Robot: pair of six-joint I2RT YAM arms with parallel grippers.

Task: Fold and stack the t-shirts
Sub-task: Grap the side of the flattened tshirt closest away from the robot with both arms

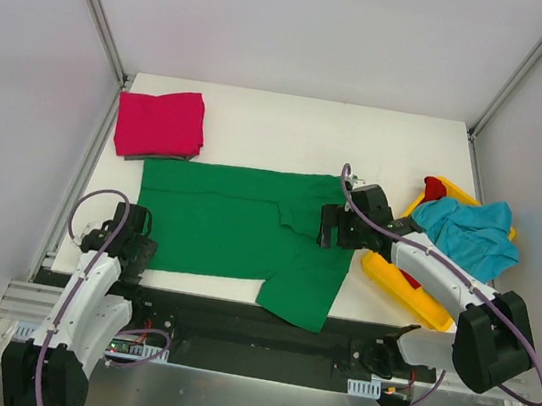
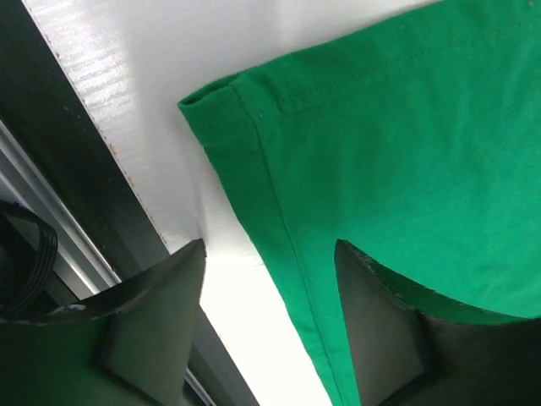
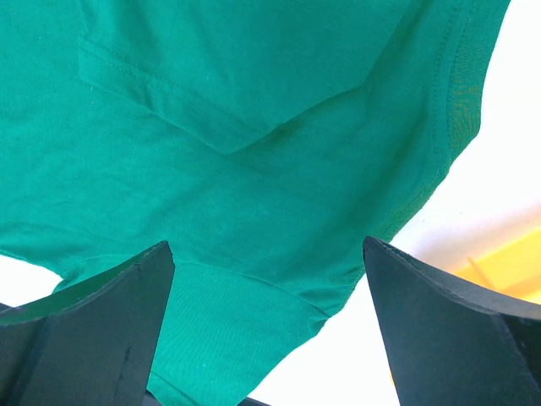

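Note:
A bright green t-shirt (image 1: 217,226) lies spread flat across the white table, one sleeve hanging toward the near edge. My left gripper (image 1: 136,245) hovers at its near left corner. In the left wrist view the left gripper (image 2: 269,254) has its jaws apart astride the green t-shirt's (image 2: 406,144) hem. My right gripper (image 1: 331,227) stands wide open over the shirt's right side, and the right wrist view shows the right gripper (image 3: 266,254) above the green cloth (image 3: 211,169) near a sleeve seam. A magenta-pink t-shirt (image 1: 159,124) lies folded at the back left. A teal-blue t-shirt (image 1: 469,234) and a red t-shirt (image 1: 435,189) lie bunched in the bin.
A yellow plastic bin (image 1: 410,293) sits tilted at the table's right edge, beneath my right arm, and its corner (image 3: 507,262) shows in the right wrist view. The black table rail (image 2: 76,169) runs close beside my left gripper. White walls enclose the table (image 1: 291,135).

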